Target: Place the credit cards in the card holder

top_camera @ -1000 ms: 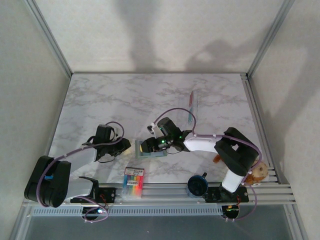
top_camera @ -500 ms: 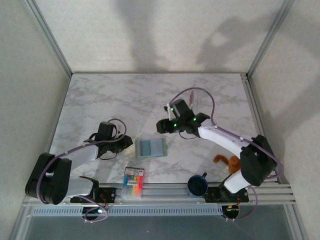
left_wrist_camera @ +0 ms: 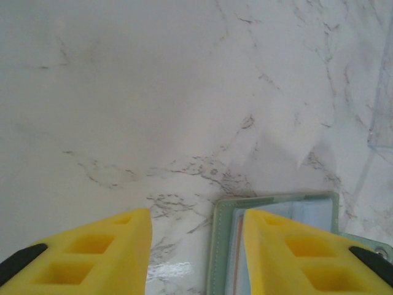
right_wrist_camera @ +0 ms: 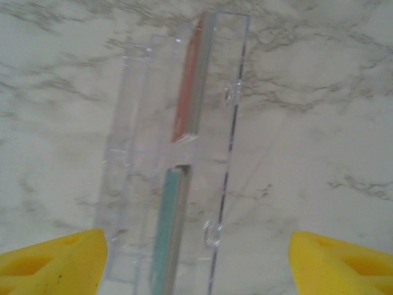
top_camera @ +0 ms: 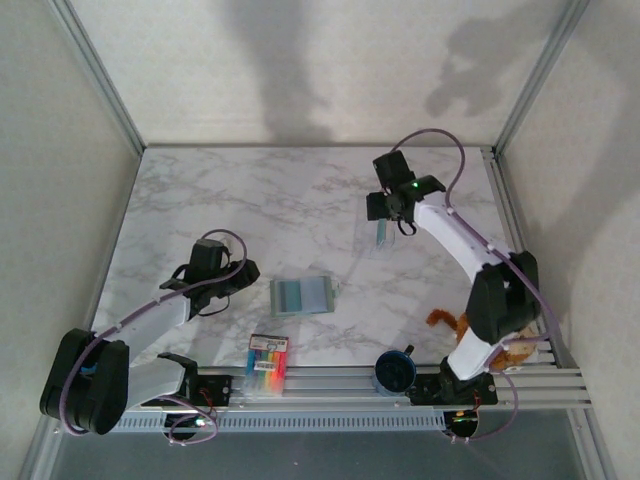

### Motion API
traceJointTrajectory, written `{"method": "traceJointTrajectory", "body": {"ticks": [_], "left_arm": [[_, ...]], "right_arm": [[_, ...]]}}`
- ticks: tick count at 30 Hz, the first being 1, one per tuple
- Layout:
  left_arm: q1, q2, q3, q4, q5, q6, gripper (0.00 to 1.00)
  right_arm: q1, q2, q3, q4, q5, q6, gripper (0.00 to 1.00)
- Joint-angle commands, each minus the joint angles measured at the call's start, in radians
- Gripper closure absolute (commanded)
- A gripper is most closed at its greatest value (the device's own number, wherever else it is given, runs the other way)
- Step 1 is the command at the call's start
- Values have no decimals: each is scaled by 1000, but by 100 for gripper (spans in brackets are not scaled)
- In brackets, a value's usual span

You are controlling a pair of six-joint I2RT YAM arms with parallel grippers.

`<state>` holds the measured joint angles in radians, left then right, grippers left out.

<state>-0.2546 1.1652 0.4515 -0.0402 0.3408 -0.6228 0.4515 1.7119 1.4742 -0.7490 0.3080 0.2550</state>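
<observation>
The card holder (top_camera: 302,295) lies open and flat on the marble table, showing pale blue-grey panels; its grey-green corner (left_wrist_camera: 228,212) appears in the left wrist view. A tan strip runs inside its left edge, and I cannot tell whether that is a card or a panel. My left gripper (top_camera: 250,273) (left_wrist_camera: 196,252) is open at the holder's left edge, with both fingers left of the holder. A red and white card (right_wrist_camera: 187,92) and a teal-blue card (right_wrist_camera: 164,236) stand on edge in a clear stand (top_camera: 383,232). My right gripper (top_camera: 385,213) (right_wrist_camera: 196,264) hangs wide open over it.
A pack of multicoloured markers (top_camera: 267,362) lies near the front edge. A dark blue cup (top_camera: 395,371) and a brown plush toy (top_camera: 447,320) sit at the front right by the right arm's base. Metal frame posts and white walls enclose the table.
My right arm has swung from the card holder to the back right and now hangs over the clear stand. The left gripper has drawn back slightly to the left of the holder.
</observation>
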Motion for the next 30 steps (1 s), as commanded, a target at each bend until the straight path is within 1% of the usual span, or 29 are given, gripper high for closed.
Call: {"method": "traceJointTrajectory", "body": {"ticks": [1,3,7,10,12,15,19,23,24,27,30], "left_arm": [[-8,-19,5,-25,-58,20,56],[-7,-15,-1,-20,-51,24,55],[-7,-17,-18,-23,-67,29,55],[-7,-5,-29,-4,-53,26,54],[-8,8,-21,-20,-46,36,54],[-6,-5,-38,-15,-63,28,54],[-6,0,-35,-16,-48,30,53],[-7,-10,-40,-18,-58,23,53],[-6,-10,-40,-16,-57,21,53],[-8,-9,-35,-22,-52,23,53],[-7,-15,-44,-14,-53,13,52]], "right_arm": [[-14,78,88,-120,108,-40,20],[-16,102,94,-141,113,-43,20],[-15,150,103,-146,73,-50,20],[-14,187,131,-200,87,-38,24],[-13,186,109,-187,89,-38,26],[-9,183,91,-194,135,-34,26],[0,161,65,-174,190,-48,28],[9,146,70,-182,243,-63,30],[9,140,71,-184,235,-65,30],[9,133,59,-172,144,-71,28],[12,126,21,-151,100,-71,25]]}}
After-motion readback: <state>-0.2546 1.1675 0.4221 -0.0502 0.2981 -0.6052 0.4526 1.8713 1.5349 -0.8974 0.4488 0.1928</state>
